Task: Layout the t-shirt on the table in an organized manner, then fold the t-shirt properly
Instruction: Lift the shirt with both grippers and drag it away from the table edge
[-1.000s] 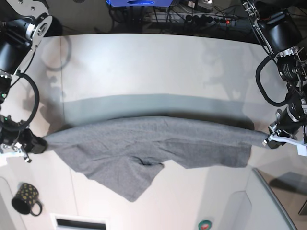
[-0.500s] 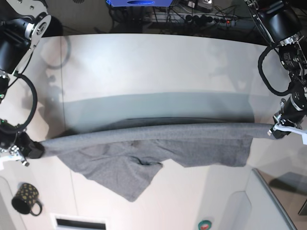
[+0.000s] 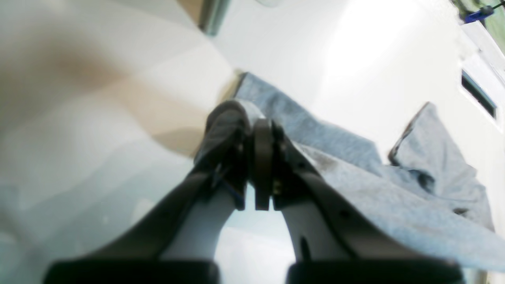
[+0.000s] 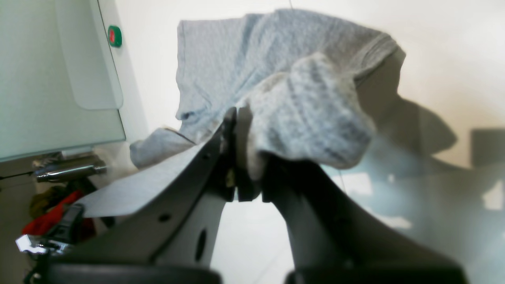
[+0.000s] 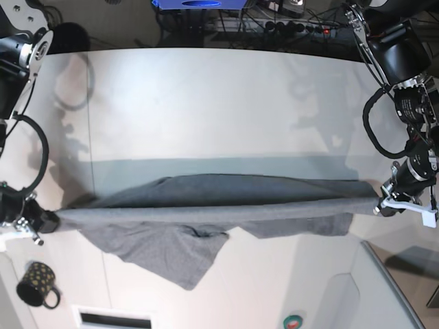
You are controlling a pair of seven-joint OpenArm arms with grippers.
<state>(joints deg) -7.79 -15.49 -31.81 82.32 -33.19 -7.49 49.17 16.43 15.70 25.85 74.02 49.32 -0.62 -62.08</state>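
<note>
Compared with the earlier base frames, the t-shirt (image 5: 206, 223) is stretched tighter into a near-straight band between the two arms, and more cloth is lifted clear of the table (image 5: 206, 103); both ends are held about as far apart as before and slightly lower in the picture. The shirt is suspended across the near half of the table, with its lower part, a pointed flap toward the base view's left, draped onto the surface below the taut edge. The left gripper (image 5: 385, 205) is seen clamped shut on one end of the cloth at the base view's right; in the left wrist view its jaws are pressed together with grey fabric trailing away from them. The right gripper (image 5: 49, 221) is likewise closed on the opposite end at the base view's left; in the right wrist view a bunched wad of fabric is pinched between the closed jaws. A spotted dark mug (image 5: 36, 284) is parked near the table's front corner, just below the right gripper, apart from the cloth. The step in hand is judged to be the layout: the shirt is being pulled taut before it is spread flat. Folding is not yet begun. The next move probably calls for the stretched edge to be lowered and dragged evenly so the draped part unrolls without creases, with equal tension kept on both ends and the mug avoided.
</note>
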